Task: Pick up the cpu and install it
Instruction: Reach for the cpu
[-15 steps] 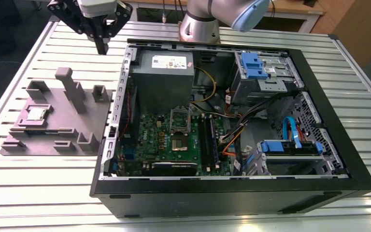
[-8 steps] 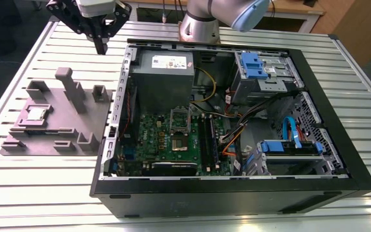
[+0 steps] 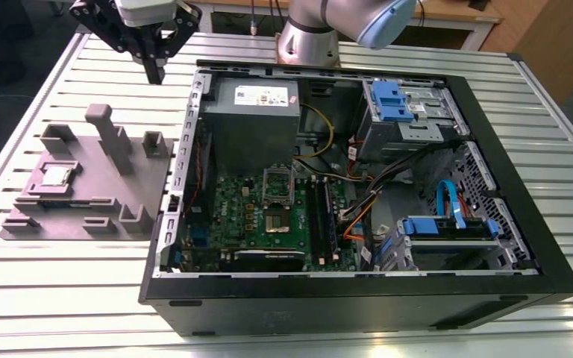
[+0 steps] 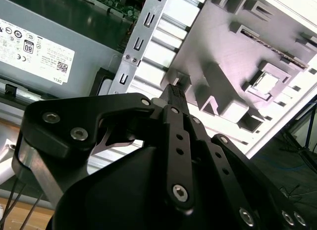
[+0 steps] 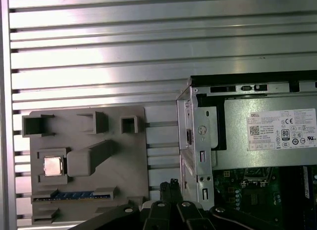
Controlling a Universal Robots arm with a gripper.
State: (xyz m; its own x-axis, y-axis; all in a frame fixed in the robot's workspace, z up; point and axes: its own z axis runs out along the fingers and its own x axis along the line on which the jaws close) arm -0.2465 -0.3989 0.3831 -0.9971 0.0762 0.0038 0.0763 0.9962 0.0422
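The cpu (image 3: 56, 176) is a small silvery square chip lying flat in a recess of a grey holder block (image 3: 98, 201) on the table, at the exterior view's left. Both wrist views show the cpu (image 4: 267, 82) (image 5: 53, 166) in its recess. My black gripper (image 3: 155, 73) hangs above the table behind the holder, well clear of the chip, with its fingers (image 4: 174, 93) pressed together and nothing between them. The open computer case (image 3: 366, 298) lies beside the holder, and the green motherboard (image 3: 236, 224) inside it has its socket (image 3: 277, 221) uncovered, frame raised.
The holder block (image 5: 114, 185) has upright posts (image 3: 107, 138) standing taller than the chip. The case's metal wall (image 5: 198, 150) rises beside the holder. A grey power supply box (image 3: 251, 112), cables and blue drive brackets (image 3: 391, 101) sit inside the case. The arm's base (image 3: 312, 45) stands behind it.
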